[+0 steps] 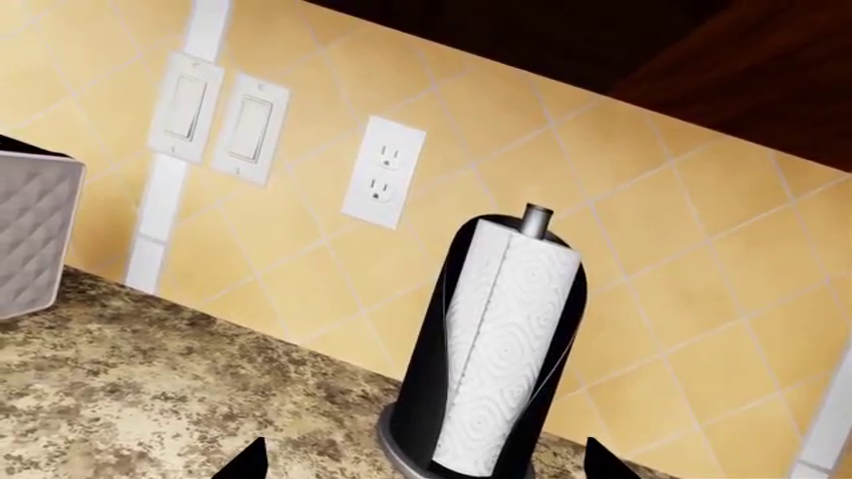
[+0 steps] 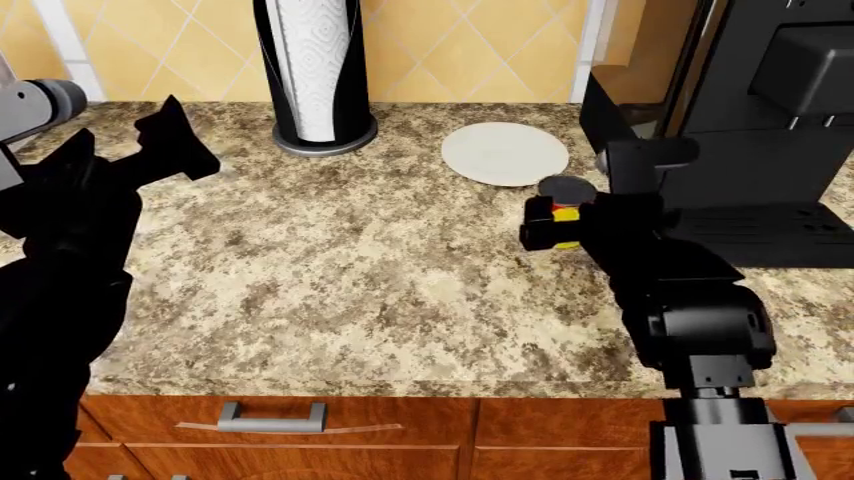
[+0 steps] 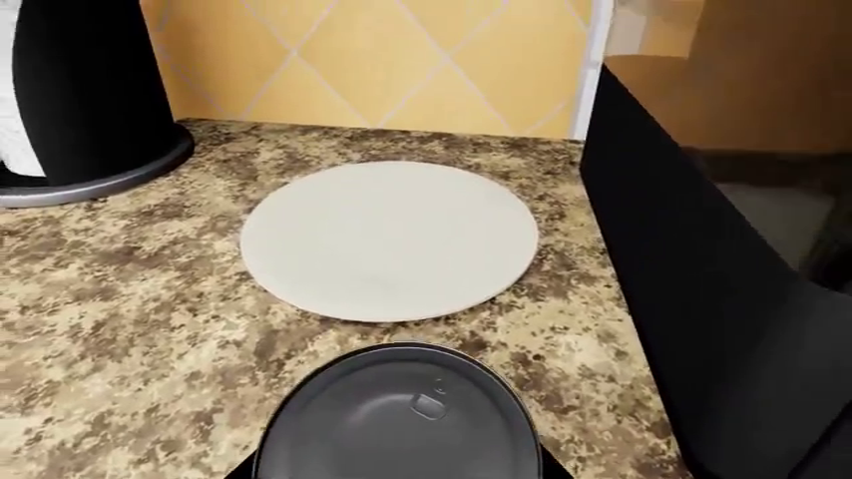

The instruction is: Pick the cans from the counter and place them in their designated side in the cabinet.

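Observation:
A short can with a red-and-yellow label [image 2: 558,216] and a dark metal top [image 3: 399,417] sits between the jaws of my right gripper [image 2: 555,222], which is shut on it, just in front of the white plate. Whether the can touches the speckled counter [image 2: 360,270] I cannot tell. My left gripper [image 1: 426,461] is open and holds nothing; only its two dark fingertips [image 1: 250,461] show in the left wrist view, either side of the paper-towel holder's base. In the head view it hovers over the counter's back left [image 2: 176,140]. The cabinet's inside is out of view.
A paper-towel roll in a black holder [image 2: 316,70] [image 1: 504,349] stands at the back. A white plate [image 2: 505,153] [image 3: 389,239] lies beside a black coffee machine [image 2: 767,130] [image 3: 705,289]. A quilted grey box [image 1: 34,235] stands far left. Drawers with silver handles [image 2: 274,412] are below.

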You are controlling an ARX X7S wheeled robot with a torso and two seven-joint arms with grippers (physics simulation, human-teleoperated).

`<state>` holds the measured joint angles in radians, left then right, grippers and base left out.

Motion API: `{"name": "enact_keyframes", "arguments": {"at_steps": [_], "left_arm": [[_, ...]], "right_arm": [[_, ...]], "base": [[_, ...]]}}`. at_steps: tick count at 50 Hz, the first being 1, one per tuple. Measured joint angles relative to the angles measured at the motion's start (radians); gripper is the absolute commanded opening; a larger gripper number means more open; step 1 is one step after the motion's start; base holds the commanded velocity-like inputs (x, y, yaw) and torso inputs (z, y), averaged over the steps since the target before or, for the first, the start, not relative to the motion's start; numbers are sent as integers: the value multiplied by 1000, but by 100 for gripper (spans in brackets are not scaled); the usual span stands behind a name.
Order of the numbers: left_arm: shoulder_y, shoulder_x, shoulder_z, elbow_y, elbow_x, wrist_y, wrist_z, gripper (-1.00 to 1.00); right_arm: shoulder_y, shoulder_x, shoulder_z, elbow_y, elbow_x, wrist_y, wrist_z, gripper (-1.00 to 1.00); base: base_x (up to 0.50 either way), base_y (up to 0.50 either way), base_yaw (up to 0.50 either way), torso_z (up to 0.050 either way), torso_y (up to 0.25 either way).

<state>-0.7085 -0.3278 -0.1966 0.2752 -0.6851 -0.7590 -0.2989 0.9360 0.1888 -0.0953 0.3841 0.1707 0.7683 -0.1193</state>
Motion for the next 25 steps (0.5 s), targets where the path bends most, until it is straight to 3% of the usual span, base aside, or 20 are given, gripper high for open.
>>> {"name": "enact_keyframes", "arguments": {"at_steps": [20, 25], "left_arm": [[-11, -5, 7, 5, -8, 0, -6, 100], [-12, -5, 9, 9, -13, -3, -8, 100]], "right_arm": [[41, 37, 85, -551, 96, 384, 33, -100], [45, 36, 105, -640, 114, 437, 40, -100]], "base": [[0, 0, 0, 0, 0], [-437, -3, 0, 2, 0]]}}
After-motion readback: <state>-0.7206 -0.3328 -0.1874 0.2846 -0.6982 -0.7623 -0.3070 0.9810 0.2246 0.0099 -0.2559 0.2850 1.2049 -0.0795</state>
